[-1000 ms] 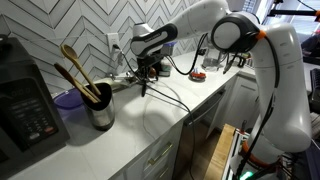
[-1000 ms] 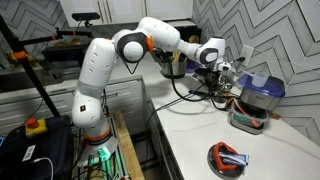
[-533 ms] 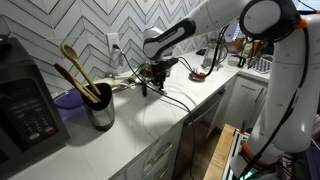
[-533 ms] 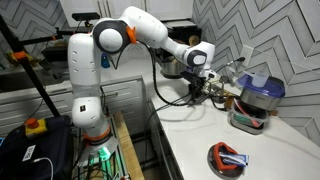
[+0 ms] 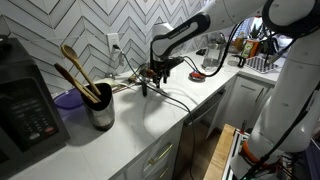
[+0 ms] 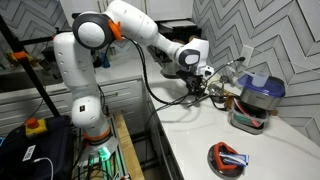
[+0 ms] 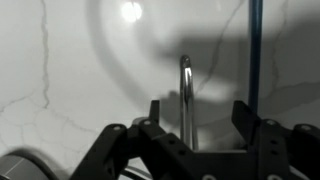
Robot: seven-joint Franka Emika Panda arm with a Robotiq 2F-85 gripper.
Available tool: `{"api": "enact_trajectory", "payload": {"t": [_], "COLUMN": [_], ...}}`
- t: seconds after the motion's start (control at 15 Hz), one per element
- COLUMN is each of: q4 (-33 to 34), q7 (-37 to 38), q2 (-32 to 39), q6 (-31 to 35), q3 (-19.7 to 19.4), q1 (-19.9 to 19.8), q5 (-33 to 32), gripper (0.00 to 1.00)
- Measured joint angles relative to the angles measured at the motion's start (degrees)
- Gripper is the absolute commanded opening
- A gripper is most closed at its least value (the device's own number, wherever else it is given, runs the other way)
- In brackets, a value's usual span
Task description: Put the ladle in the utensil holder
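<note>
In the wrist view my gripper (image 7: 199, 113) stands open. The ladle's slim shiny shaft (image 7: 186, 95) runs up between the fingers, closer to one of them, and neither pad presses on it. In both exterior views the gripper (image 5: 150, 76) (image 6: 207, 86) hovers low over the white counter, with a dark slim piece of the ladle (image 5: 143, 88) under it. The steel utensil holder (image 5: 101, 113) (image 6: 246, 116) stands a short way off with light wooden spoons (image 5: 78, 72) sticking out of it. The ladle's bowl is too small to make out.
A purple bowl (image 5: 66, 100) sits behind the holder, next to a black appliance (image 5: 24, 108). A black cable (image 5: 172, 99) loops over the counter under the arm and a blue cable (image 7: 256, 50) hangs by the gripper. A red-lined dish (image 6: 228, 158) lies near the counter's end.
The arm's upper links have swung away from the holder's side, and the gripper has shifted a little along the counter while staying low. The ladle remains under the gripper.
</note>
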Motion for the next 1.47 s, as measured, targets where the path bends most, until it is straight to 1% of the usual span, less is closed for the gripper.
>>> {"api": "enact_trajectory", "payload": {"t": [0.07, 0.13, 0.2, 0.33, 0.6, 0.73, 0.8, 0.87, 0.93, 1.0, 1.13, 1.27, 1.47], "q4": [0.01, 0.04, 0.15, 0.52, 0.87, 1.02, 1.38, 1.78, 2.27, 2.94, 4.15, 5.61, 7.39], "q7": [-1.41, -3.79, -6.71, -10.41, -10.88, -11.52, -12.46, -13.5, -14.6, -16.03, -19.6, -22.61, -25.53], "q2": [-0.1, 0.04, 0.34, 0.94, 1.27, 2.04, 2.89, 3.93, 5.06, 6.31, 8.3, 9.82, 11.41], "q6": [0.94, 1.62, 2.09, 2.58, 3.24, 5.95, 7.32, 8.85, 10.23, 11.27, 13.09, 13.34, 13.32], "q3": [-0.03, -0.1, -0.18, -0.41, -0.32, -0.28, -0.28, -0.28, -0.28, -0.17, 0.47, 1.56, 3.0], "q1": [-0.27, -0.74, -1.4, -2.55, -2.84, -2.85, -2.9, -3.01, -3.13, -3.32, -3.79, -4.44, -5.26], "q5": [0.03, 1.22, 4.16, 7.28, 7.77, 7.76, 7.85, 7.89, 8.38, 9.4, 12.14, 14.94, 17.43], "gripper": [1.0, 0.96, 1.0, 1.0, 1.0, 1.0, 0.97, 0.91, 0.79, 0.72, 0.53, 0.39, 0.15]}}
